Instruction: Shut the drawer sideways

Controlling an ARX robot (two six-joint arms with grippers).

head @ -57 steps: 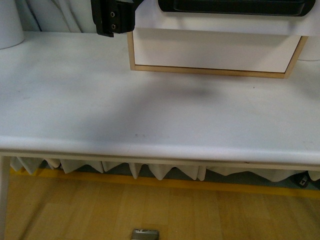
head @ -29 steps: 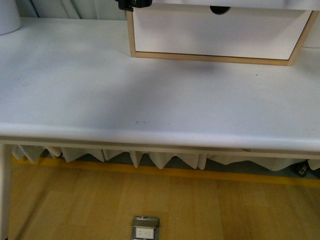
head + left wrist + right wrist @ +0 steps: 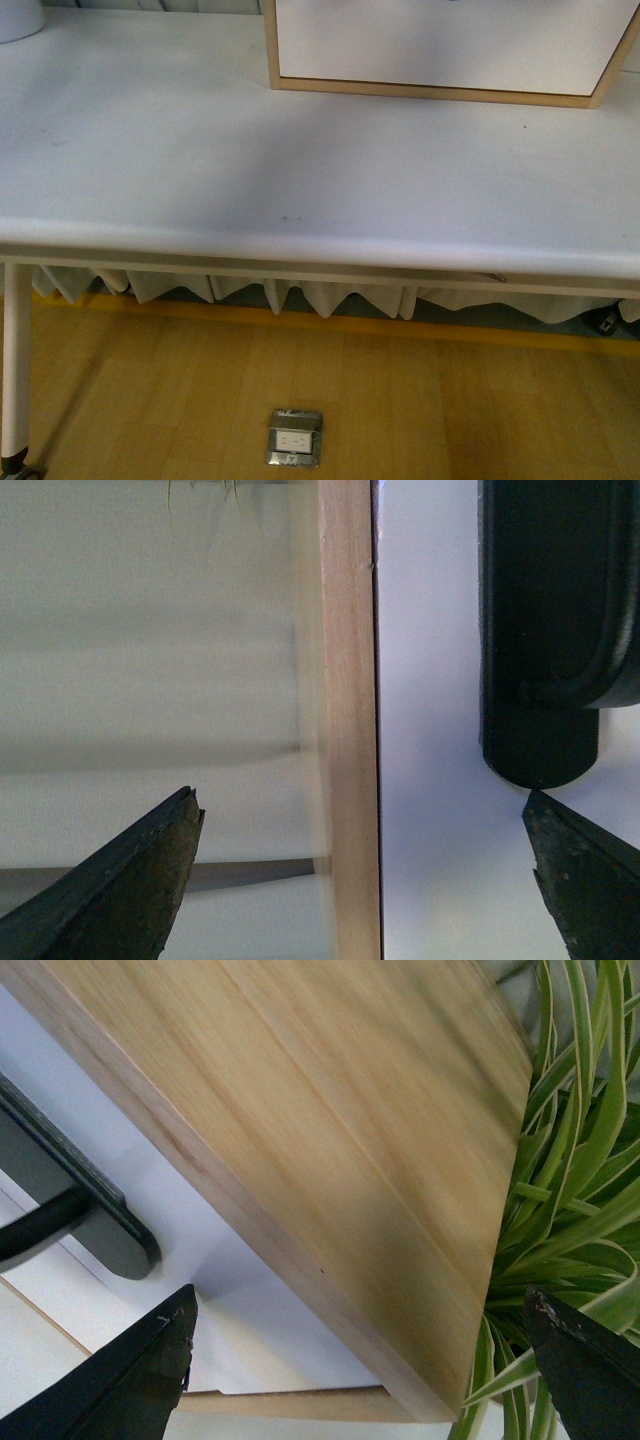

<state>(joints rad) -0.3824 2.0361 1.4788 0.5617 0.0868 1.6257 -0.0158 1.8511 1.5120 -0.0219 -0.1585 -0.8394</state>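
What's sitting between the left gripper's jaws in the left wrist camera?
A wooden frame edge and the drawer's white front, seen in the left wrist view.

I see the cabinet (image 3: 430, 45) on the table (image 3: 200, 180) at its far edge, right of the middle, and a container (image 3: 18, 18) at the far left corner. A floor socket (image 3: 294, 438) lies below the near edge. A plant (image 3: 585, 1160) stands just beside the cabinet.

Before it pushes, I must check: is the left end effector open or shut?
Open. On the left end effector, the fingertips stand far apart, with the wood edge between them.
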